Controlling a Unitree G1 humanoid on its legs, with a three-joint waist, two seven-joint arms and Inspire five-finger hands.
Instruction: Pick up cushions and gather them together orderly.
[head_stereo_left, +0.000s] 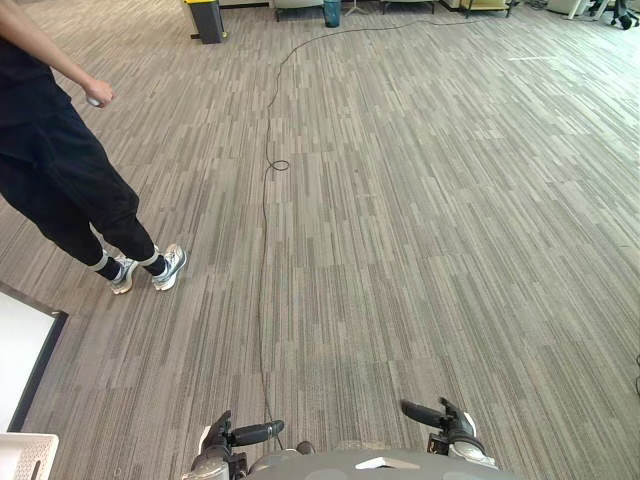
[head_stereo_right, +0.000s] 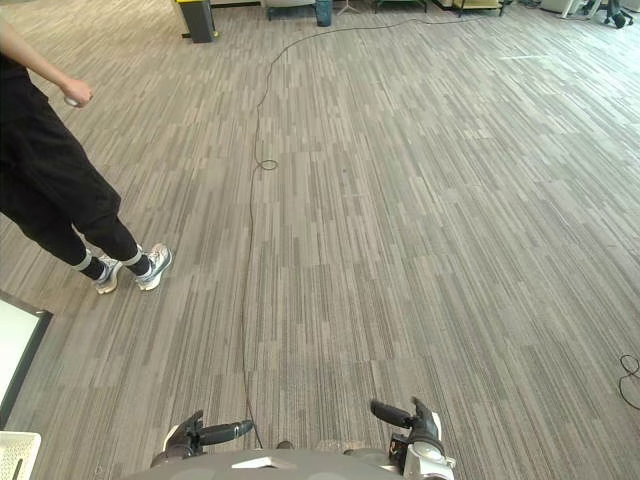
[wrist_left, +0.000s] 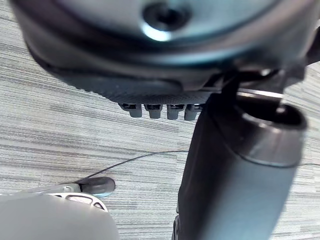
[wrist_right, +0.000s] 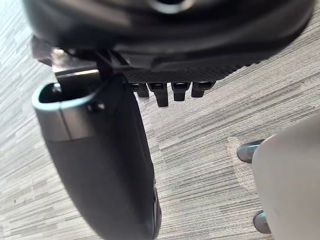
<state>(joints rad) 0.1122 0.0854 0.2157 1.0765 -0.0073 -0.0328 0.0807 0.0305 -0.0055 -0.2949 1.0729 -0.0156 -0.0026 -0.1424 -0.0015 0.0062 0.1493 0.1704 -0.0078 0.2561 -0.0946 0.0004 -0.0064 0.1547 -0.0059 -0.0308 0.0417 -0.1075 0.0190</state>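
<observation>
Couldn't tell where the cushions lay; neither hand carried one. The left hand (head_stereo_left: 248, 434) and right hand (head_stereo_left: 430, 413) hung at the near edge over the carpet floor (head_stereo_left: 420, 220), fingers relaxed and empty. A person (head_stereo_left: 60, 170) stood at far left. Risk: turning to search for cushions could swing an arm into that person if too close.

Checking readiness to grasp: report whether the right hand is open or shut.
Open. The right hand shows its fingers straight in a row, gripping nothing; carpet lies past them.
</observation>
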